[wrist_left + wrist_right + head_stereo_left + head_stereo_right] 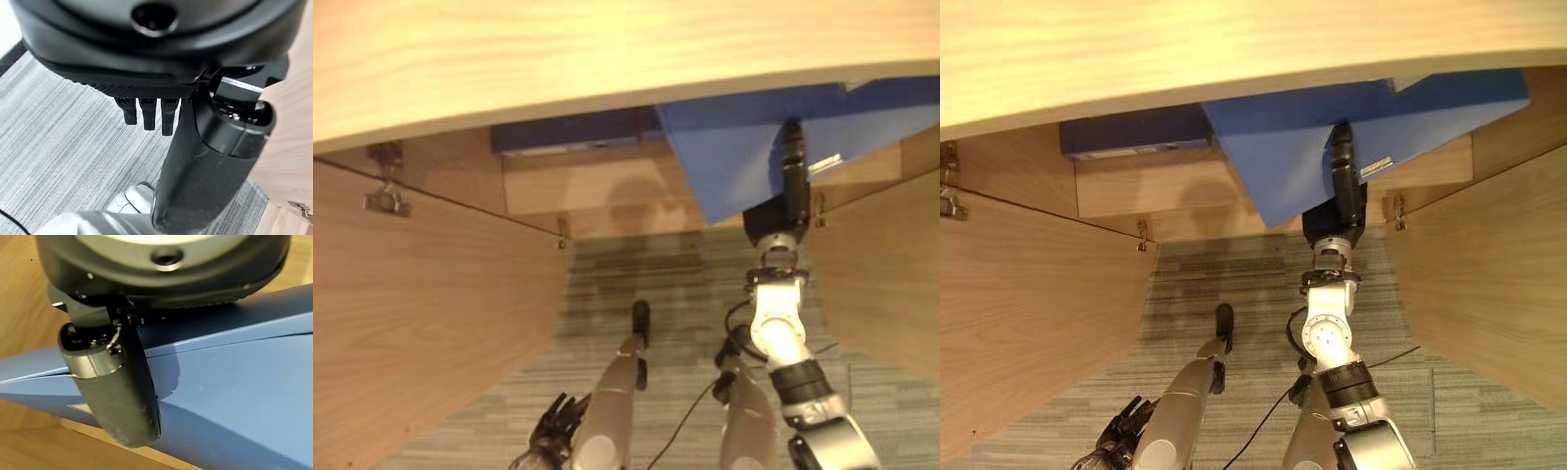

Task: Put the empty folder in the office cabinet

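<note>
- We see our right hand (pixel 1340 186) reaching up into the open office cabinet (pixel 1028 313), clamped on the blue folder (pixel 1283 157).
- In the right wrist view the thumb (pixel 120 396) presses flat on the folder's upper face, pinching the blue cover (pixel 234 396); the fingers on the other side are hidden beneath it.
- The folder is tilted, with one corner pointing down toward the floor, just under the cabinet's light wooden top panel (pixel 607 59). Its far part reaches over the wooden shelf (pixel 587 181) inside the cabinet.
- We cannot tell whether the folder already rests on that shelf or only hangs above it.
- A dark blue binder (pixel 1131 132) lies on the shelf to the left of the folder, close to it; we cannot tell whether the two touch.
- The cabinet's two doors stand open, the left door (pixel 421 323) and the right door (pixel 886 284) framing the opening, with metal hinges (pixel 386 196) on the left side.
- Our left hand (pixel 553 426) hangs low beside us over the grey striped carpet (pixel 636 284), well apart from the cabinet.
- In the left wrist view its fingers (pixel 146 112) are loosely extended and hold nothing.
</note>
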You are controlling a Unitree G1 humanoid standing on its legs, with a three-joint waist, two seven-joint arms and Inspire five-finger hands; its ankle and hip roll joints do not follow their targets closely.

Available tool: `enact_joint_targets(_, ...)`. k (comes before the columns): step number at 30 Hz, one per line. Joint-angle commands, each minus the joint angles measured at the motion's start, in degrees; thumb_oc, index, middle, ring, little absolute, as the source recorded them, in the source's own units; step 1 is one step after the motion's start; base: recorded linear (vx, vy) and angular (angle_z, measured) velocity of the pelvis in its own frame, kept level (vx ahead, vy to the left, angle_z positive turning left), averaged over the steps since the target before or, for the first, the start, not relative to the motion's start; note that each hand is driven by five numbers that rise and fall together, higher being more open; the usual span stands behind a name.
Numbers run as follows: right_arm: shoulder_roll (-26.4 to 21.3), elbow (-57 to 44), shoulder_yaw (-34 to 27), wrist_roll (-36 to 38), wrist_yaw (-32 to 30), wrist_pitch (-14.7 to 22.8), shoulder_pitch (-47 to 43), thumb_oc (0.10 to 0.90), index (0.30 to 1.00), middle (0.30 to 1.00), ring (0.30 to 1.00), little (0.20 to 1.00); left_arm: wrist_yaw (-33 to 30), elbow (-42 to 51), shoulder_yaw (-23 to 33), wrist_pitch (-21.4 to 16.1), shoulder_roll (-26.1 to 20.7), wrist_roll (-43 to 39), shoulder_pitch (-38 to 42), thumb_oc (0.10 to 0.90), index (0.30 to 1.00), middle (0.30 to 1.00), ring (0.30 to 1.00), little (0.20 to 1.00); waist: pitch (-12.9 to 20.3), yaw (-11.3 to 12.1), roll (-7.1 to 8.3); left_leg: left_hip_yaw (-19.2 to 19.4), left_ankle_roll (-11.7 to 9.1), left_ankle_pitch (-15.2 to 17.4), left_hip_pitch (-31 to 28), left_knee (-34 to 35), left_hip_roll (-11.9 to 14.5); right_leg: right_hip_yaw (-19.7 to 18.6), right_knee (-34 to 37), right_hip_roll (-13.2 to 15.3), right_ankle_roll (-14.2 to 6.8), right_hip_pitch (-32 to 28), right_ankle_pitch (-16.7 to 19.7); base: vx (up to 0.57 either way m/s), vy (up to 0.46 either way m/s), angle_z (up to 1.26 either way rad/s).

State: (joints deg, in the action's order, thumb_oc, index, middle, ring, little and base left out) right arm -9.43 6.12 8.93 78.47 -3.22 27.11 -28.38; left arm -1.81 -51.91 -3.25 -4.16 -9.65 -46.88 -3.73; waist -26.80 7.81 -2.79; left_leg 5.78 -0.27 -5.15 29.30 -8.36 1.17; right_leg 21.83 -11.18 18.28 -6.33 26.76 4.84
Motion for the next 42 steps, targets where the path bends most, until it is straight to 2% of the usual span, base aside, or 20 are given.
enact_joint_targets(1, 0.37, -11.71, -2.34, -4.65, 1.96, 4.68, -4.86, 0.4, 0.3, 0.3, 0.3, 0.3, -0.69, 1.1, -0.92, -1.19, -4.91, 0.04, -5.82, 0.8, 0.9, 0.9, 0.9, 0.9, 3.76, -0.48, 1.02, -2.22, -3.37, 7.66, -1.46, -2.05, 1.56, -3.31, -0.27, 3.59, -4.97, 1.41, 1.62, 0.0, -0.048, 0.05)
enact_joint_targets(6, -4.79, -7.75, -3.44, -8.81, -6.17, 6.07, -15.21, 0.4, 0.3, 0.3, 0.3, 0.3, -1.03, 4.82, -3.28, -0.58, -8.19, 0.33, -7.01, 0.8, 0.9, 0.9, 0.9, 0.9, 3.66, 0.4, 0.98, -2.84, -3.68, 7.4, -0.49, -1.78, 1.89, -3.38, -0.83, 3.2, -4.66, 2.07, 0.95, 0.01, -0.055, 0.05)
enact_joint_targets(10, -8.48, -1.49, -1.74, -10.15, -10.32, 4.27, -25.76, 0.4, 0.3, 0.3, 0.3, 0.3, -0.99, 7.57, -4.72, 0.1, -11.15, -0.1, -8.03, 0.8, 0.9, 0.9, 0.9, 0.9, 3.57, 1.64, 0.91, -3.17, -3.84, 7.29, -0.02, -1.8, 1.97, -3.27, -1.01, 3.04, -4.51, 2.38, 0.67, -0.01, -0.047, 0.02)
enact_joint_targets(13, -9.33, 2.82, -0.02, -9.78, -12.05, 3.84, -33.3, 0.4, 0.3, 0.3, 0.3, 0.3, -1.01, 10.08, -5.95, 0.23, -13.64, -0.67, -8.91, 0.8, 0.9, 0.9, 0.9, 0.9, 3.42, 2.73, 0.8, -3.39, -4.0, 7.24, 0.56, -2.05, 2.0, -3.34, -1.29, 2.91, -4.34, 2.65, 0.33, -0.01, -0.052, 0.02)
enact_joint_targets(16, -7.63, 6.86, 1.08, -9.03, -14.48, 4.23, -39.35, 0.4, 0.3, 0.3, 0.3, 0.3, -1.23, 13.54, -7.65, 0.7, -16.5, -1.49, -9.99, 0.8, 0.9, 0.9, 0.9, 0.9, 2.92, 4.03, 0.28, -3.77, -4.09, 7.15, 1.42, -2.5, 2.01, -3.15, -1.95, 2.65, -4.04, 3.08, -0.34, -0.01, -0.046, 0.05)
enact_joint_targets(20, -5.09, 11.11, 1.35, -8.78, -17.15, 4.02, -43.02, 0.4, 0.3, 0.3, 0.3, 0.3, -1.56, 16.65, -9.63, 1.41, -18.67, -2.19, -11.33, 0.8, 0.9, 0.9, 0.9, 0.9, 2.18, 5.31, -0.44, -4.27, -3.98, 6.84, 2.33, -2.48, 1.76, -3.05, -2.87, 2.47, -3.78, 3.93, -0.94, -0.02, -0.047, 0.09)
enact_joint_targets(25, -1.27, 13.37, 2.47, -9.14, -19.51, 3.42, -44.18, 0.4, 0.3, 0.3, 0.3, 0.3, -2.06, 20.06, -11.71, 2.01, -21.47, -2.83, -11.85, 0.8, 0.9, 0.9, 0.9, 0.9, 0.87, 6.36, -1.59, -4.72, -4.08, 6.59, 3.72, -3.16, 1.76, -2.84, -4.03, 2.45, -3.51, 5.07, -1.79, -0.03, -0.038, 0.1)
enact_joint_targets(31, 9.01, 10.67, 2.49, -9.51, -22.95, 4.64, -40.34, 0.4, 0.3, 0.3, 0.3, 0.3, -3.79, 24.62, -15.78, 3.07, -22.89, -4.41, -11.09, 0.8, 0.9, 0.9, 0.9, 0.9, -1.43, 6.29, -3.1, -4.6, -3.68, 6.69, 4.55, -3.65, 1.26, -3.31, -5.42, 2.4, -3.08, 6.39, -2.38, -0.03, -0.017, 0.01)
enact_joint_targets(34, 9.66, 8.76, 1.69, -9.39, -23.71, 6.47, -40.33, 0.4, 0.3, 0.3, 0.3, 0.3, -4.15, 23.73, -16.22, 3.31, -22.68, -4.11, -10.17, 0.8, 0.9, 0.9, 0.9, 0.9, -1.75, 6.1, -3.3, -4.58, -3.69, 6.85, 4.85, -3.98, 1.09, -3.52, -5.67, 2.36, -3.04, 6.72, -2.54, -0.01, 0.001, 0.02)
enact_joint_targets(42, 8.14, 3.57, -1.59, -12.14, -25.95, 12.31, -44.46, 0.4, 0.3, 0.3, 0.3, 0.3, -4.14, 14.31, -14.51, 3.44, -20.19, -0.74, -7.11, 0.8, 0.9, 0.9, 0.9, 0.9, -1.26, 6.56, -3.12, -4.94, -3.65, 6.81, 4.93, -3.61, 0.97, -3.26, -5.93, 2.34, -3.18, 6.93, -2.74, 0.0, 0.0, 0.0)
